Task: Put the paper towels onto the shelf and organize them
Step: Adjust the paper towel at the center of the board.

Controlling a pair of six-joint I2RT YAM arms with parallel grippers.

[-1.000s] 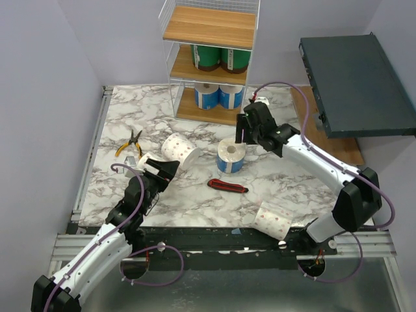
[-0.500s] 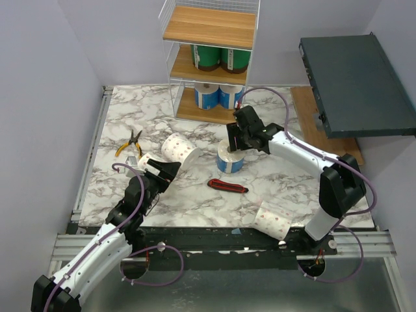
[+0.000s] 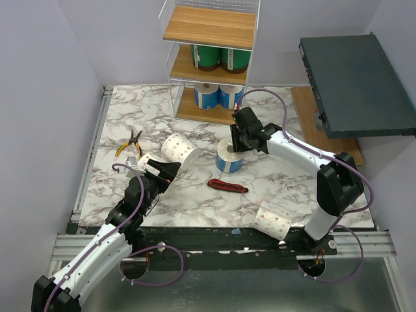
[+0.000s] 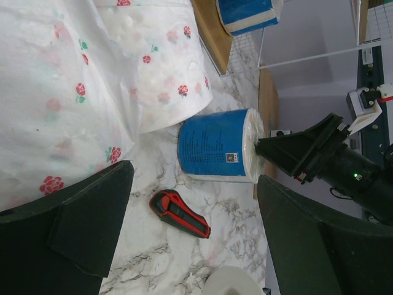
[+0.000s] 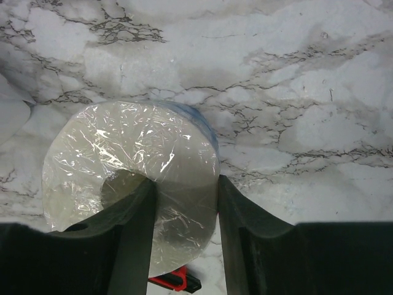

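The shelf [image 3: 209, 26] holds green rolls [image 3: 207, 57] above seemingly two blue rolls [image 3: 229, 97]

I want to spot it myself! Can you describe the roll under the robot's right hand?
Find the tall white wire shelf with wooden tiers at the back of the marble table. Just in front, a blue-wrapped paper towel roll stands upright, the right gripper pinching its rim. It's the only blue roll off the shelf; the white flowery rolls nearby lie sideways.

The marble table [image 3: 130, 110] carries the shelf [image 3: 209, 27] at its far edge, pliers [image 3: 130, 143] near the left edge, a blue-wrapped roll [image 3: 229, 161] and knife [image 3: 227, 186] mid-table, and seemingly three dotted rolls [image 3: 178, 148].
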